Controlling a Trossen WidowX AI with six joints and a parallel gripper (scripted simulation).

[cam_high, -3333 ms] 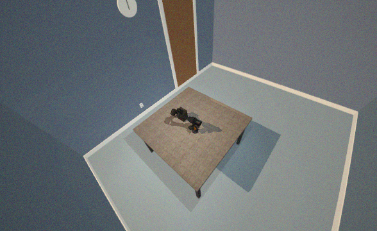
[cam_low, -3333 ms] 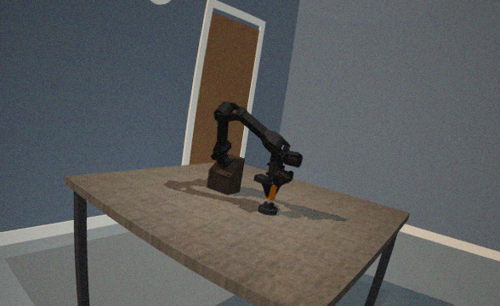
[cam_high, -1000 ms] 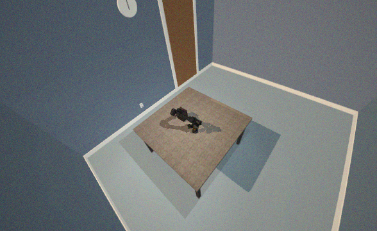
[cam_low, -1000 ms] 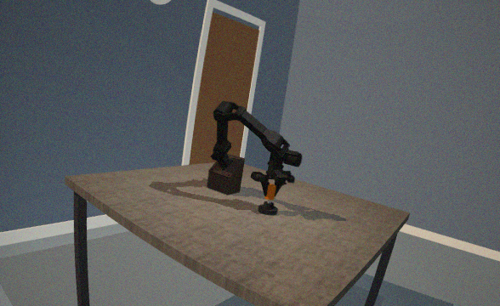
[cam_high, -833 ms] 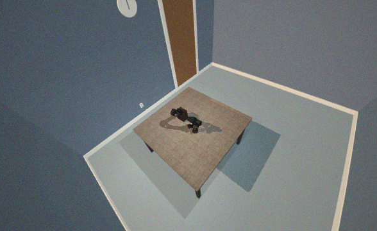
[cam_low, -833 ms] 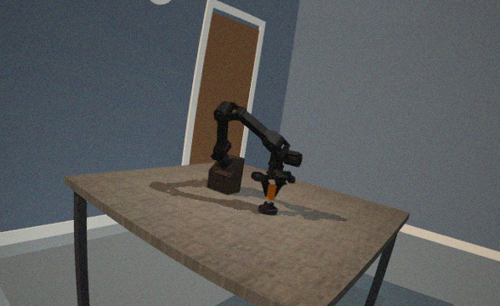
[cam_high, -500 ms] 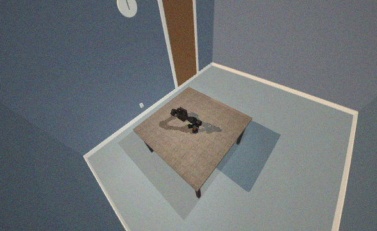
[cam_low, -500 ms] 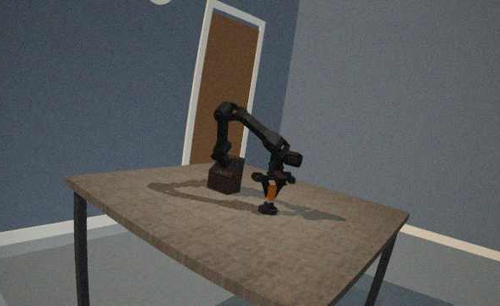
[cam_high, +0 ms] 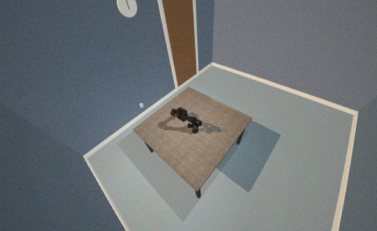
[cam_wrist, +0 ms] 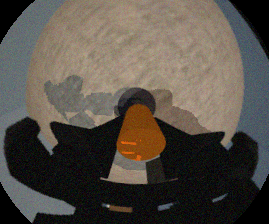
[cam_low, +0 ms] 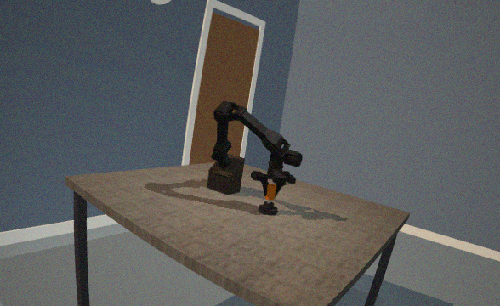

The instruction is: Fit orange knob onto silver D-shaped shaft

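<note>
My gripper (cam_low: 270,192) (cam_wrist: 138,119) is shut on the orange knob (cam_low: 270,191) (cam_wrist: 139,135) and holds it upright a little above the round dark pedestal (cam_low: 268,208) (cam_wrist: 137,100). In the wrist view the knob covers only the near part of the pedestal, about half of which shows beyond and beside the knob's top. The silver shaft is hidden behind the knob. In the top view the gripper (cam_high: 195,128) and pedestal are a small dark cluster near the table's middle, with only a speck of orange visible.
The arm's dark base block (cam_low: 226,178) (cam_high: 179,113) stands on the wooden table (cam_low: 250,255) (cam_high: 188,154) behind and left of the pedestal. A brown door (cam_low: 224,89) is in the wall behind.
</note>
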